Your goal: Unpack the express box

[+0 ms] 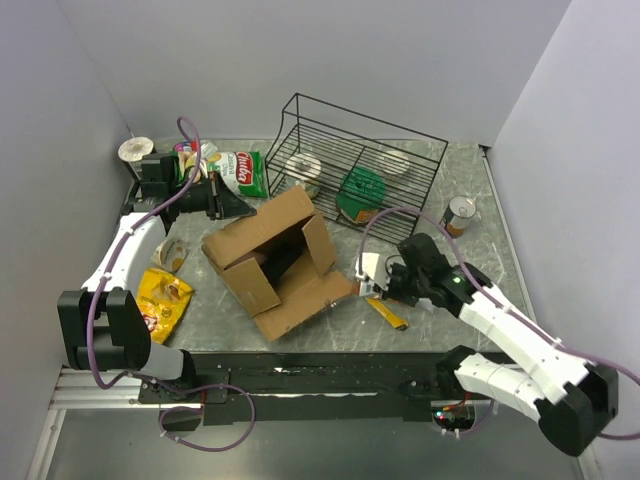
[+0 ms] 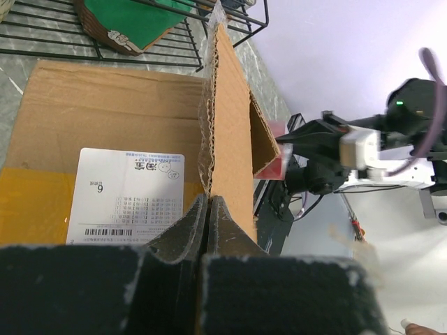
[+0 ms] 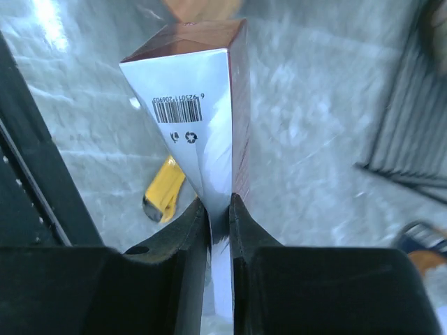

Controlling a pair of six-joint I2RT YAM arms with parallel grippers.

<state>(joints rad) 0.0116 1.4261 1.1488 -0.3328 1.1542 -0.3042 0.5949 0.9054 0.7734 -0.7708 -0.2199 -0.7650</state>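
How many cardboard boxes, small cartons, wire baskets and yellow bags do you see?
express box: 1
small carton, in the right gripper: 1
wire basket: 1
yellow bag: 1
Total: 4

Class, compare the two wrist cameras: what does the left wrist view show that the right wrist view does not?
Only the left wrist view: the express box with its white label, one flap pinched in the left gripper, and the right arm beyond. Only the right wrist view: the barcode on a small carton clamped in the right gripper, and a yellow item lying nearby. Both: the grey marbled table and, apparently, the black wire basket.
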